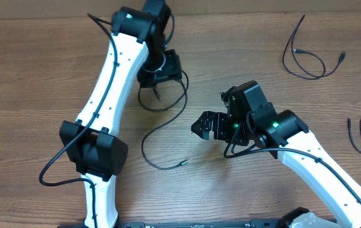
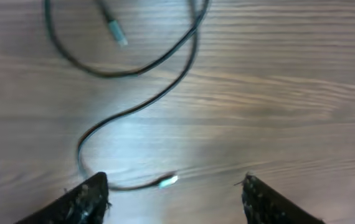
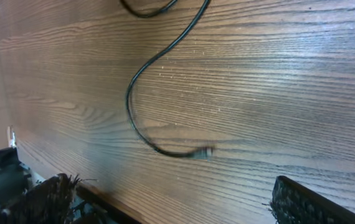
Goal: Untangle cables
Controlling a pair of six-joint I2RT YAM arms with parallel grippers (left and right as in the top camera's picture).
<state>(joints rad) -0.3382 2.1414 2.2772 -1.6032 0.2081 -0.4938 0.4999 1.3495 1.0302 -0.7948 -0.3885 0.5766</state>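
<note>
Three black cables [image 1: 144,144], wooden table [image 1: 28,76]

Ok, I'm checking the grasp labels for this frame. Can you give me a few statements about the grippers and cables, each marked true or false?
1. The right gripper holds a cable. False: its jaws stand wide apart with nothing between them.
2. The left gripper is open. True.
3. The middle cable ends in a plug lying loose on the table. True.
4. All the cables sit in one pile. False: a second cable lies apart, at the top right of the overhead view.
</note>
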